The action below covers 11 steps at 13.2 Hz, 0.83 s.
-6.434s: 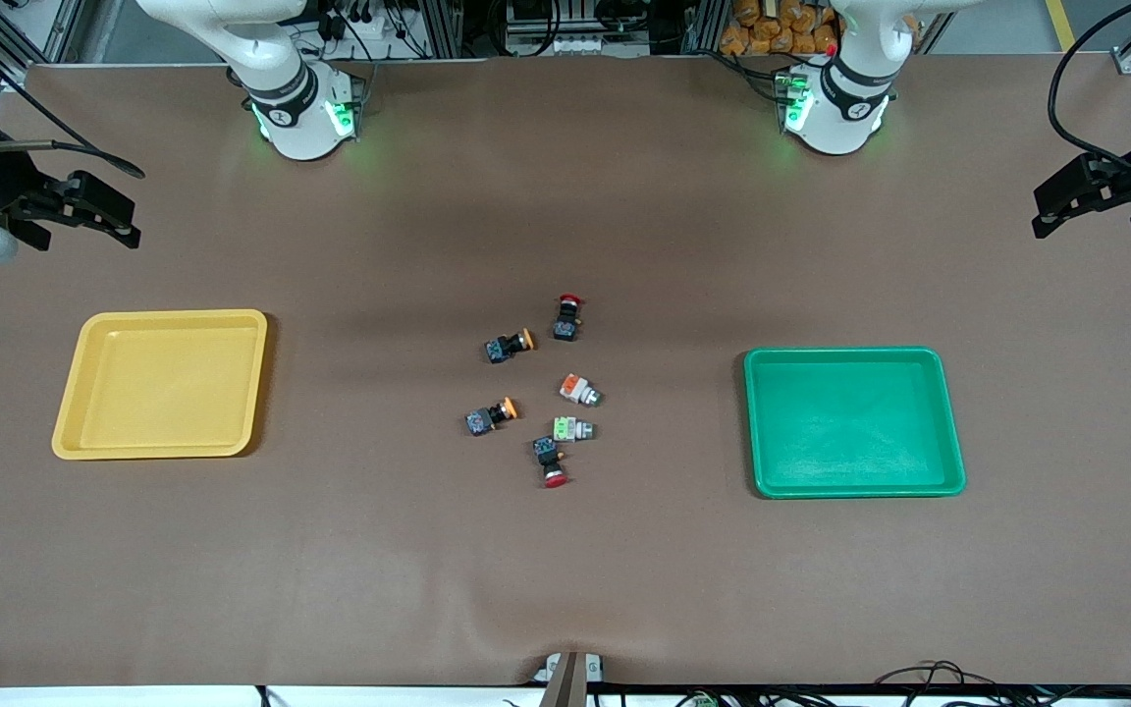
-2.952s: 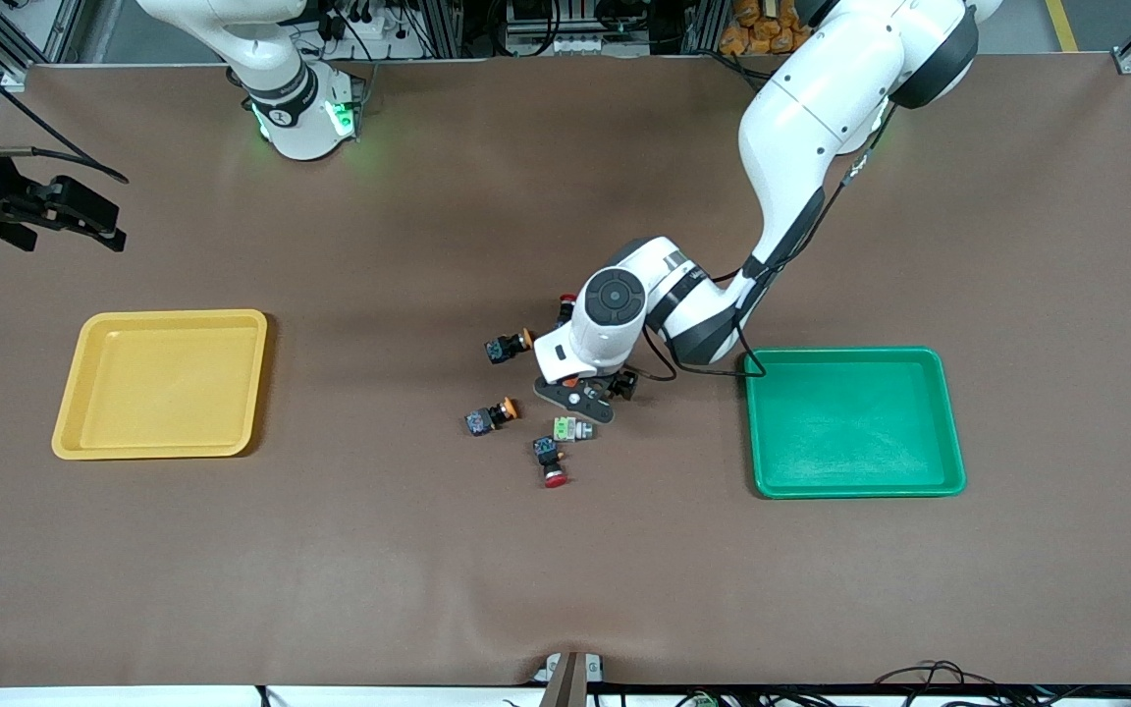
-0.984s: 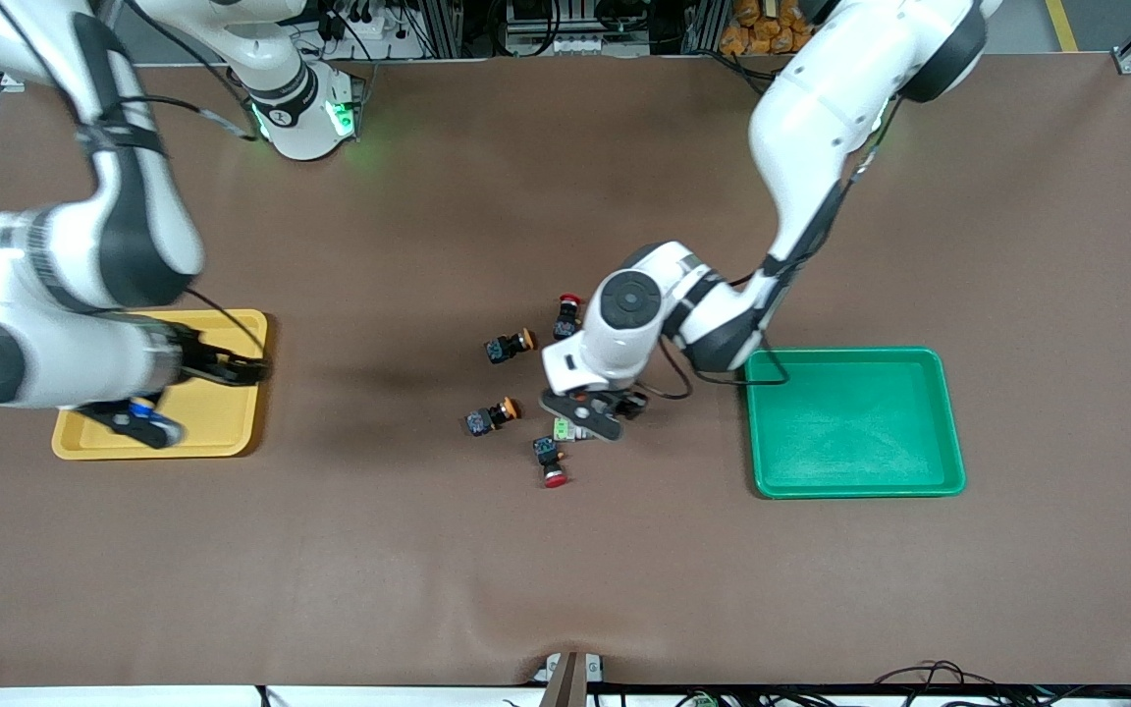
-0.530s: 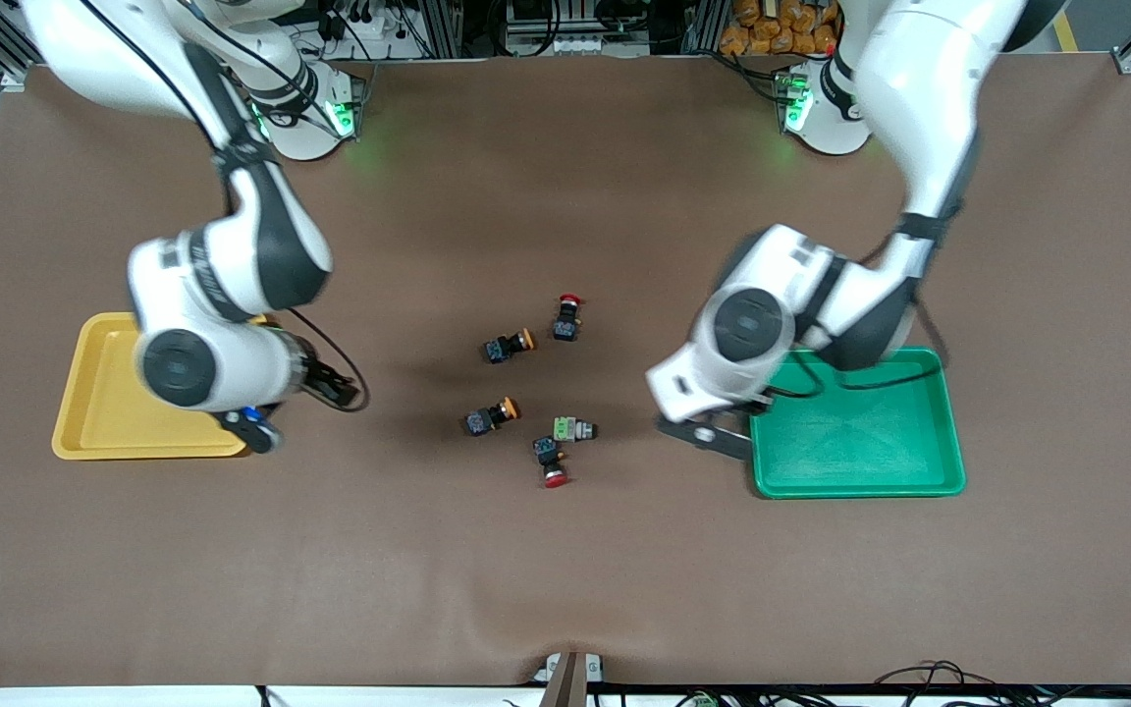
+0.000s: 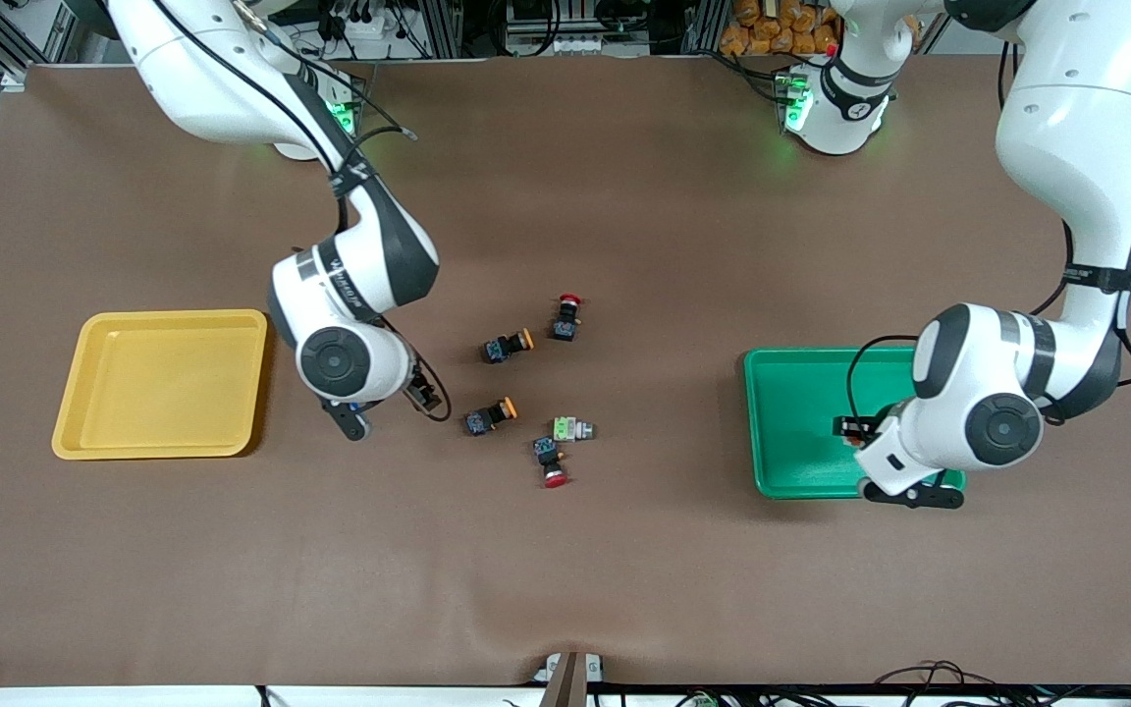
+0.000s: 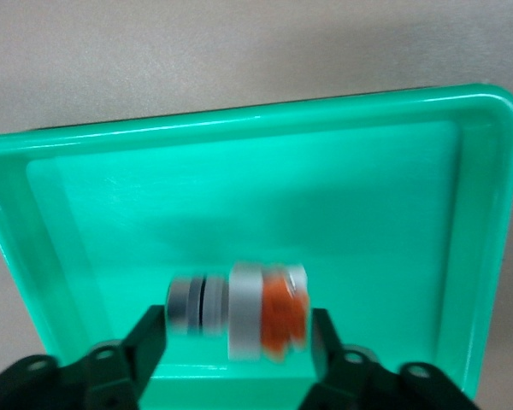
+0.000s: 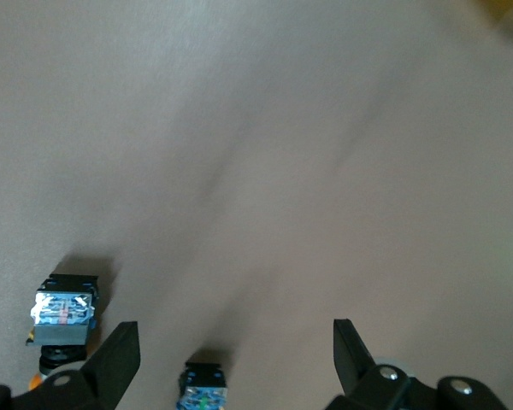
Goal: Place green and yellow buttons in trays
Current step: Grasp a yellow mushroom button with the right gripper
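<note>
Low in the frame, over the green tray [image 6: 239, 115], the orange-block button [image 6: 269, 307] is flanked by the left gripper [image 6: 239, 342] — whether it is pinched cannot be told; a low release is advised. The right gripper [image 7: 237, 354] is held spread over the table by a yellow-capped button [image 5: 490, 416].

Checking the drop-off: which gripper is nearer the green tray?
Left. The left gripper hangs over the green tray; the right gripper is between the yellow tray and the buttons.

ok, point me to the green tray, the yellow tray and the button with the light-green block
green tray [image 5: 801, 422]: front view, bare floor of the tray
yellow tray [image 5: 163, 383]: front view, middle of its floor
button with the light-green block [image 5: 572, 429]: front view, middle of its body, between block and silver end
</note>
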Motion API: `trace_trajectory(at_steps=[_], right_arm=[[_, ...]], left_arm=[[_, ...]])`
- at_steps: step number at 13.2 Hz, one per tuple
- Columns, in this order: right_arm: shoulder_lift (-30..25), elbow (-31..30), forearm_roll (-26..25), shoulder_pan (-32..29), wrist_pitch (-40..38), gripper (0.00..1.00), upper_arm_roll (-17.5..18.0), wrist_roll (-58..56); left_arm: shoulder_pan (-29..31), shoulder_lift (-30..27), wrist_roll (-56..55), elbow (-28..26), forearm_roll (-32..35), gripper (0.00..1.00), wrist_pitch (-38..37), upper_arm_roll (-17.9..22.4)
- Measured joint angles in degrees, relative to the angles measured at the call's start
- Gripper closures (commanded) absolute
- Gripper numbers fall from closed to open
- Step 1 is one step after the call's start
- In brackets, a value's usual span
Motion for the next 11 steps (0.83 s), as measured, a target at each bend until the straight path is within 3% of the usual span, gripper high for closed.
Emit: trace_trajectory(at_steps=[4, 9, 11], right_arm=[[2.43, -5.97, 2.42, 1.72, 14.49, 0.0, 0.03, 3.12], [3.2, -6.18, 4.71, 6.26, 13.83, 0.0, 0.15, 10.48], [3.36, -6.52, 4.71, 8.19, 13.78, 0.11, 0.16, 12.43]], left_arm=[[0.1, -0.34, -0.35, -0.43, 0.0, 0.0, 0.05, -0.33], [0.25, -3.01, -1.74, -0.59, -0.29, 0.0, -0.07, -2.36], [0.13, -3.1, -3.03, -0.74, -1.04, 0.0, -0.07, -3.58]])
